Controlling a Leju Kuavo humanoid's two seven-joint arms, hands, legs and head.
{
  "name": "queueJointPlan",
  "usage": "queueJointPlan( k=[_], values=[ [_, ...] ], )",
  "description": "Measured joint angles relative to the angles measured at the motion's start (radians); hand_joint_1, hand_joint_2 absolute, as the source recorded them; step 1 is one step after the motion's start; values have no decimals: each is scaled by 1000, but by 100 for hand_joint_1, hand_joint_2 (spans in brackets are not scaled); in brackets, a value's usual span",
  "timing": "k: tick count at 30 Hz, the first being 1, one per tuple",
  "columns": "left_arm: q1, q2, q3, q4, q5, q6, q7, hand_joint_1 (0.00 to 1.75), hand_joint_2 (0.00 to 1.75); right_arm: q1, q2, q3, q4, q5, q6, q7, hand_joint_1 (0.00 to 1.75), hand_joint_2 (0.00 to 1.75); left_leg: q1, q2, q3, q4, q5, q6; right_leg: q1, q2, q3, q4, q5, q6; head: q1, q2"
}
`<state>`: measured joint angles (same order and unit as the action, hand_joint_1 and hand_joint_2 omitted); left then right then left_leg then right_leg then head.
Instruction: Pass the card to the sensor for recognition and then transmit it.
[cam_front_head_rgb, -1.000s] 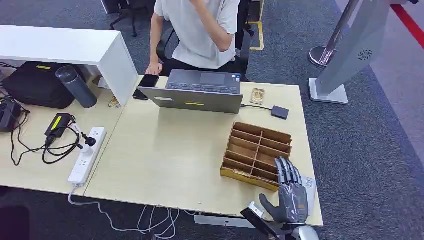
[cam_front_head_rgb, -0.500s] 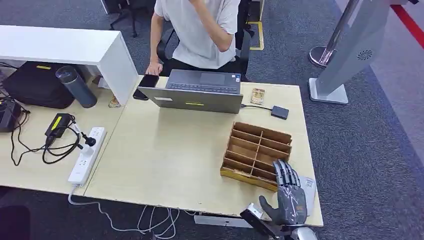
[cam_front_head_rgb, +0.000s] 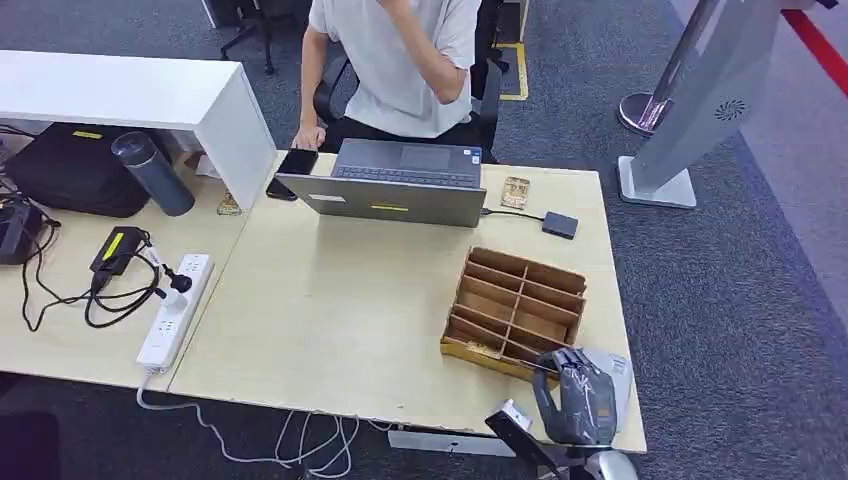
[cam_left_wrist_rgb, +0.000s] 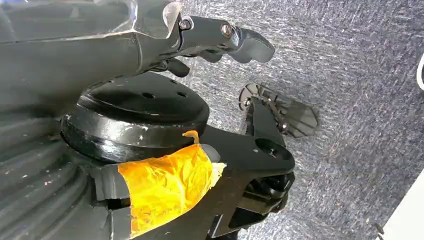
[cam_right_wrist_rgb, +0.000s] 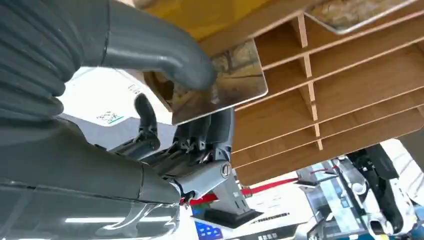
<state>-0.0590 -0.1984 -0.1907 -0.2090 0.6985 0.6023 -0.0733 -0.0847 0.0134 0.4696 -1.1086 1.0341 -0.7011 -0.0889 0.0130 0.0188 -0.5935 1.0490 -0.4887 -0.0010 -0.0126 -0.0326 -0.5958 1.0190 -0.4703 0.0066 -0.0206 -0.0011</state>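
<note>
At the near right corner of the table my right hand (cam_front_head_rgb: 578, 400) is curled in, just at the front edge of the wooden divided box (cam_front_head_rgb: 515, 305). The right wrist view shows its thumb (cam_right_wrist_rgb: 165, 55) and fingers pinching a glossy patterned card (cam_right_wrist_rgb: 235, 85) in front of the box's compartments (cam_right_wrist_rgb: 350, 95). Another card (cam_right_wrist_rgb: 360, 12) lies in the near left compartment. A small black sensor box (cam_front_head_rgb: 559, 224) sits at the far right of the table, cabled to the laptop (cam_front_head_rgb: 395, 185). My left hand (cam_left_wrist_rgb: 225, 40) hangs over grey carpet, with its dark fingers showing.
A person sits behind the laptop at the far edge. A small card (cam_front_head_rgb: 515, 191) lies beside the laptop. A white sheet (cam_front_head_rgb: 612, 368) lies under my right hand. A power strip (cam_front_head_rgb: 175, 310), cables and a black bag (cam_front_head_rgb: 75, 170) are on the left desk.
My right hand's fingers, stretched flat over the box's near corner before, have curled in and now pinch a card. The hand has stayed about where it was.
</note>
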Motion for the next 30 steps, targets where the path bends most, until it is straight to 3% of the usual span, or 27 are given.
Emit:
queueJointPlan(
  k=[3, 12, 30],
  values=[
    [0, 0, 0, 0, 2, 0, -3, 0, 175, -1, 0, 0, 0, -22, 0, -5, 103, 175, 0, 0, 0, 0, 0, 0, 0, 0, 0, 0, 0, 0, 0, 0],
    [0, 0, 0, 0, -2, 0, -34, 0, 175, 10, 0, 1, -2, -34, 0, -2, 103, 175, 0, 0, 0, 0, 0, 0, 0, 0, 0, 0, 0, 0, 0, 0],
    [0, 1, 0, 0, 0, 0, -16, 0, 175, -3, -26, 5, -20, -61, 23, 11, 103, 175, 0, 0, 0, 0, 0, 0, 0, 0, 0, 0, 0, 0, 0, 0]
  ],
)
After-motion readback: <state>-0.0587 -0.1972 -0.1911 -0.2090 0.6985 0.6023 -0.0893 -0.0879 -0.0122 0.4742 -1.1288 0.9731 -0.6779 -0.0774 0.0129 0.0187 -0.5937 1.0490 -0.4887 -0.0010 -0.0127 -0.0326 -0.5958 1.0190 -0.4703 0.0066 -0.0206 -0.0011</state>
